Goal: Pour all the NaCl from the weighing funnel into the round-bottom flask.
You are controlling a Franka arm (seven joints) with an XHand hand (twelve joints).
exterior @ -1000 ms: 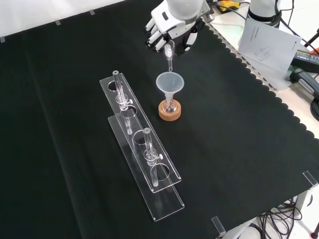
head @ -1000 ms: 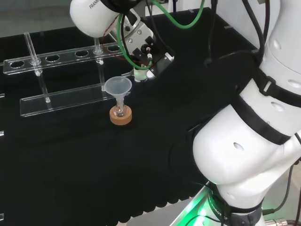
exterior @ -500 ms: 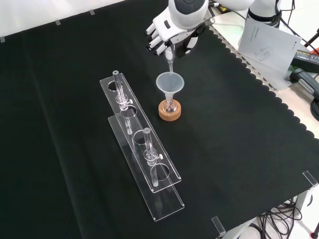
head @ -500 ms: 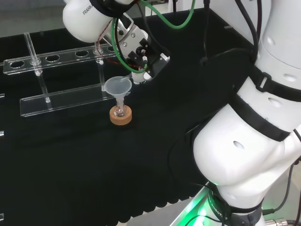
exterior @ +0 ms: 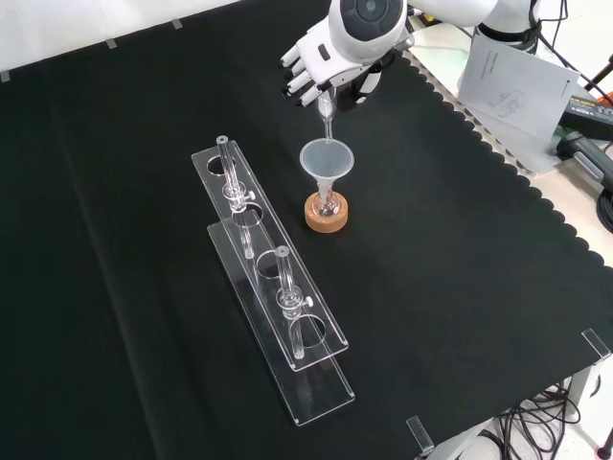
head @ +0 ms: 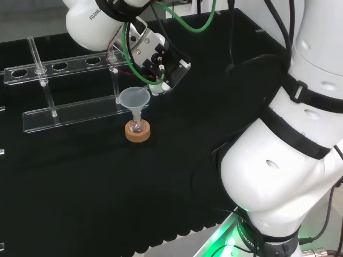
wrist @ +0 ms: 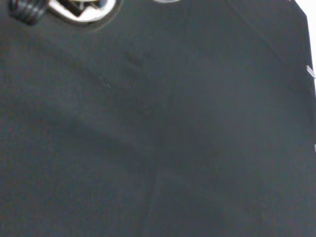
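A small round-bottom flask (exterior: 328,204) sits on a cork ring (exterior: 327,215) with a clear plastic funnel (exterior: 327,160) in its neck; the same funnel (head: 134,98) and cork ring (head: 138,132) show in the head view. The hand (exterior: 326,59) is above and behind the funnel, its fingers curled round a slim clear weighing funnel (exterior: 325,105). That piece is tipped steeply, its thin stem pointing down into the plastic funnel's mouth. In the head view the hand (head: 155,56) hangs just right of the funnel's rim. I cannot make out any powder.
A clear acrylic rack stands left of the flask in the front view, with upright glass tubes (exterior: 226,172) in it. A paper sheet (exterior: 512,77) lies past the cloth's scalloped edge at top right. The wrist view looks onto bare black cloth (wrist: 163,138).
The hand has shifted toward the funnel and tilted the weighing funnel more steeply, bringing its stem down to the funnel's mouth. Flask, stand and rack have not moved.
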